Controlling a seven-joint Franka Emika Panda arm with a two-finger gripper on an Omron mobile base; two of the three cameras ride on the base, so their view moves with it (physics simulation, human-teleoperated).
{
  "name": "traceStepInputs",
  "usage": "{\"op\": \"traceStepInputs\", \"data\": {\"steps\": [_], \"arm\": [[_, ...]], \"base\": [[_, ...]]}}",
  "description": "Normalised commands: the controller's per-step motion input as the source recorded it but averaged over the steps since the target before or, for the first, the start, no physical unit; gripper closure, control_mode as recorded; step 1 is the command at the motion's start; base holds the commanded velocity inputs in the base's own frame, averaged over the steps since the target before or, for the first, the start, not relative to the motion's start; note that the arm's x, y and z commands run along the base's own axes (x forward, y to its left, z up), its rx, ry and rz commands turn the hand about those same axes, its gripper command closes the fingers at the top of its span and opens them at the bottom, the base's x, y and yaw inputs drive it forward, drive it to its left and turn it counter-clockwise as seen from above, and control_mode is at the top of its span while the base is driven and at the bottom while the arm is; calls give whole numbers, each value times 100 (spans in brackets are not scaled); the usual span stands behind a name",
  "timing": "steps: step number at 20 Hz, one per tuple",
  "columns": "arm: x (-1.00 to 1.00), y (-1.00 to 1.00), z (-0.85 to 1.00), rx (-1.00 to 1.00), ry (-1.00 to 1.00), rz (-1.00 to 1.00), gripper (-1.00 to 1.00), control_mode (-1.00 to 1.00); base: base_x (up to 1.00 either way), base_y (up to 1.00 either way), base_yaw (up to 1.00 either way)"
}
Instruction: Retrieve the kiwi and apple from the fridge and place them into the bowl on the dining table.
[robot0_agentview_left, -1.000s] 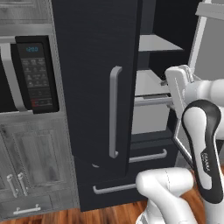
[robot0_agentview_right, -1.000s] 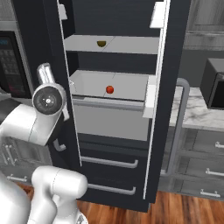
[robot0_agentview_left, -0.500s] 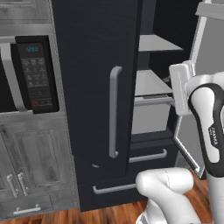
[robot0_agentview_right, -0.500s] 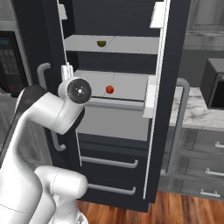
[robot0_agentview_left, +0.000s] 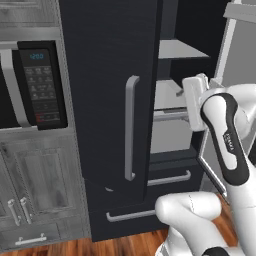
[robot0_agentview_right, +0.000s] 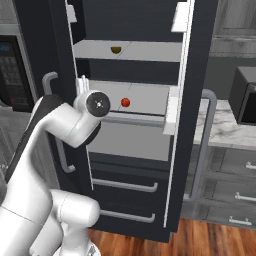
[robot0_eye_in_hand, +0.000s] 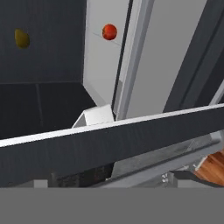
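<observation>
Apple sits on the fridge's lower shelf, kiwi on the upper shelf; fingers spread wide, empty.

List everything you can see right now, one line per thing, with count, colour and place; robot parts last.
fridge: one, dark charcoal, ahead, right door swung open, left door too.
fridge shelves: two, light grey, inside the fridge.
kiwi: one, olive-green, on the upper shelf.
apple: one, red, on the lower shelf.
fridge drawers: two, dark with silver handles, below the shelves.
microwave: one, black, left of the fridge.
cabinets: grey wood, below the microwave.
counter: one, pale marble, right of the fridge.
floor: brown wood.
arm: one, white, raised before the fridge.
hand: one, open, empty.
</observation>
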Motion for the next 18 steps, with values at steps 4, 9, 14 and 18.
{"op": "traceStepInputs", "data": {"steps": [4, 9, 14, 18], "arm": [[33, 9, -17, 0, 0, 2, -100, -100], [29, 5, -6, 3, 0, 4, -100, -100], [26, 3, 0, 1, 0, 3, -100, -100], [25, 1, 3, 0, -2, 0, -100, -100]], "base": [[0, 0, 0], [0, 0, 0], [0, 0, 0], [0, 0, 0]]}}
